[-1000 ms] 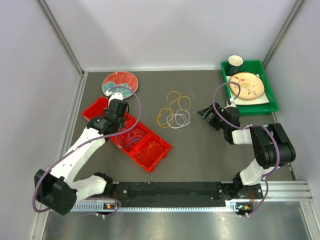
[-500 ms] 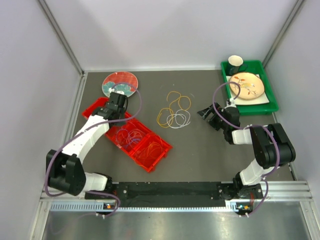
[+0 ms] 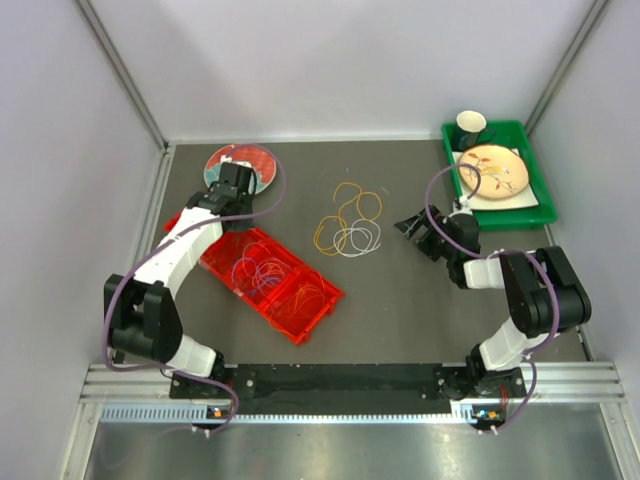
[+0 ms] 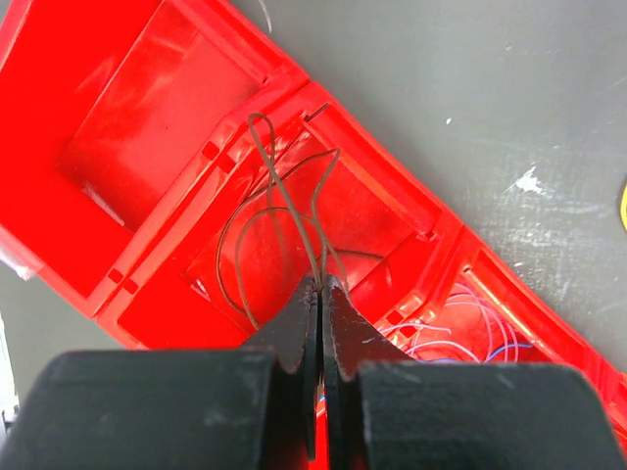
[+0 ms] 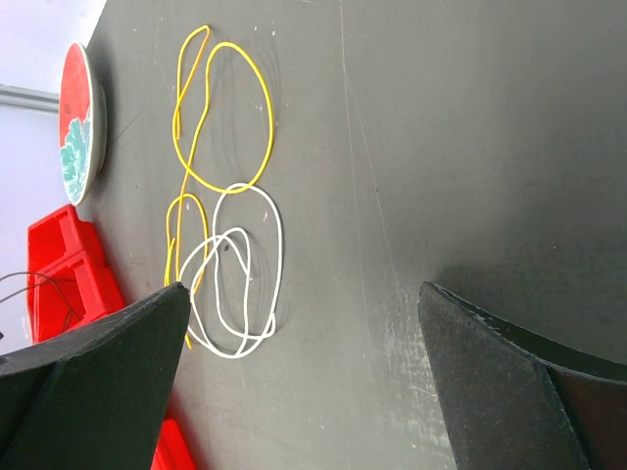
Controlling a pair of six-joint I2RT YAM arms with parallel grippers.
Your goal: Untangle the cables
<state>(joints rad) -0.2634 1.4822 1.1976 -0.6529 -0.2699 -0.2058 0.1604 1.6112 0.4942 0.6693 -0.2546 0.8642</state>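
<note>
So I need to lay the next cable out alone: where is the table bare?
The table is bare on the near side between the red tray and the right arm, and at the far edge between the cable pile and the green bin. The left is crowded: tray, red plate, left arm.

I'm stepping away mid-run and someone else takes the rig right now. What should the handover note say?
Left gripper: shut on the dark cable, which hangs over a compartment of the red tray.
Right gripper: open, holding nothing, hovering over the table beside the loose cables.
Cables: the yellow cable and white cable lie overlapping on the table; sorted cables lie in the tray.
Done: several cables separated into the tray.
Left: release the dark cable into the tray, then pull the yellow and white apart.
</note>
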